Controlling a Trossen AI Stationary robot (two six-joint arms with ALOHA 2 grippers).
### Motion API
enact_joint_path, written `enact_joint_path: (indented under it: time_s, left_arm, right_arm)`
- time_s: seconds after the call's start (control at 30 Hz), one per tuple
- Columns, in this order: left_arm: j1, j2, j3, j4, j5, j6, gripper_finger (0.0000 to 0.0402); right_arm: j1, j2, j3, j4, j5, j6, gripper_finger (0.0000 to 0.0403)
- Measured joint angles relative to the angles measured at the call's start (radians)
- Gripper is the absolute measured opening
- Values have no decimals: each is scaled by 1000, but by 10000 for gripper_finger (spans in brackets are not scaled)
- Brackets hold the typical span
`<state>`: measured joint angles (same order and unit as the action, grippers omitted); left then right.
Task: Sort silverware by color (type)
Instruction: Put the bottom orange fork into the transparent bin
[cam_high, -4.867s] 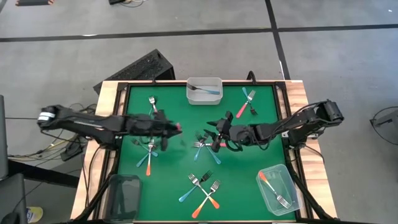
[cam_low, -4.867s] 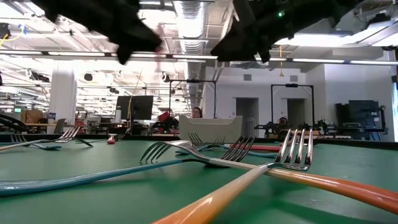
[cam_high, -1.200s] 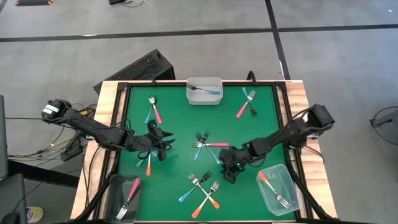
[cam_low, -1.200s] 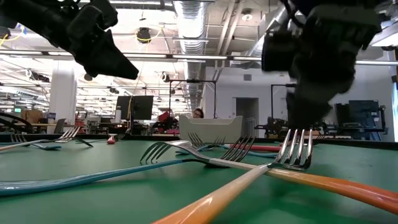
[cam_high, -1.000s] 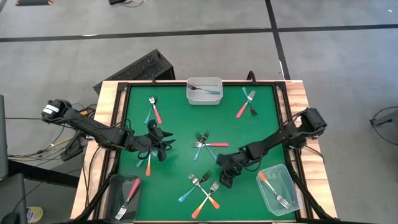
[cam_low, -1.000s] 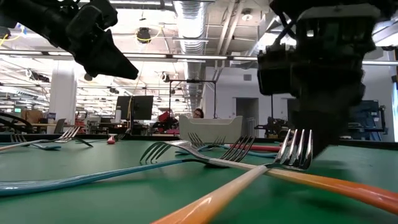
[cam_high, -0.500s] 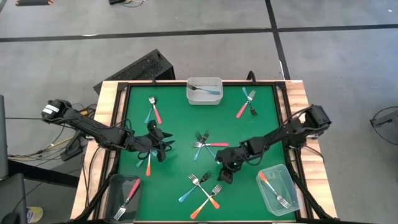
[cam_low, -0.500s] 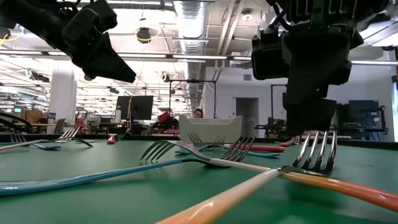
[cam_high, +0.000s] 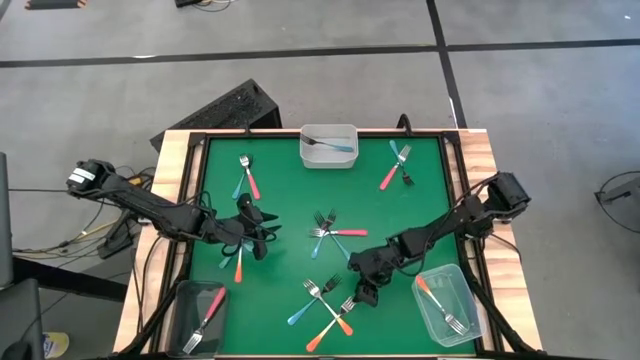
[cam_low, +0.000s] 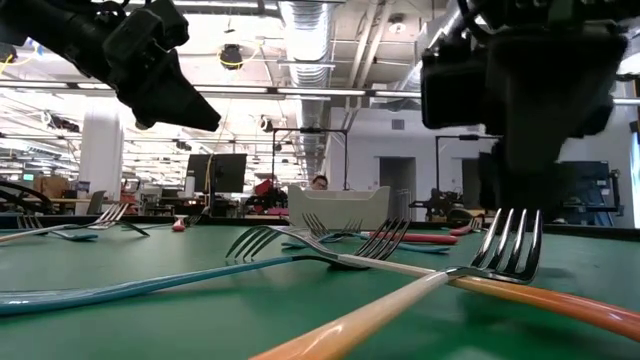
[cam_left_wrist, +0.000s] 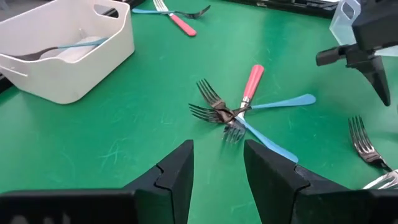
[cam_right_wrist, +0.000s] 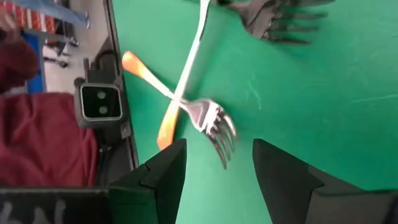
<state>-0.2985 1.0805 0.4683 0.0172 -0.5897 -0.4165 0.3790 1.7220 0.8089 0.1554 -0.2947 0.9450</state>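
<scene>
**Right gripper poised over the crossed orange forks: pick one cleanly**

Your right gripper (cam_high: 365, 292) hangs low over the near pile with its jaws spread and holding nothing; in its wrist view the two orange forks (cam_right_wrist: 186, 102) lie crossed just ahead of the fingers (cam_right_wrist: 163, 169). Line the jaws across a single handle, away from the crossing, so you lift one fork and don't drag its partner or the blue fork (cam_high: 302, 308) lying against them. Come down square to the green mat (cam_high: 280, 215), close on the thin handle, and check it hangs free before carrying it to the clear container (cam_high: 447, 305) at the right, which already holds an orange fork. Your left gripper (cam_high: 262, 232) waits open and empty near the left-hand forks.
</scene>
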Motion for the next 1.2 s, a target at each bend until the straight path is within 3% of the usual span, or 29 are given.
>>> enact_joint_path:
  time_s: [0.63,0.73,0.93,1.07,1.2]
  left_arm:
    - [0,0,0,-9,-18,-15,127]
    - [0,0,0,-10,-19,-15,127]
    - [0,0,0,-10,-19,-15,127]
    - [0,0,0,-8,-18,-25,127]
    - [0,0,0,-4,-17,-32,127]
  right_arm:
    - [-9,66,1,7,25,27,156]
    - [-17,73,0,7,21,3,126]
    - [-37,52,1,20,-14,-72,17]
    - [-61,9,-2,-22,-13,-116,19]
    - [-77,-77,-1,-116,58,-189,13]
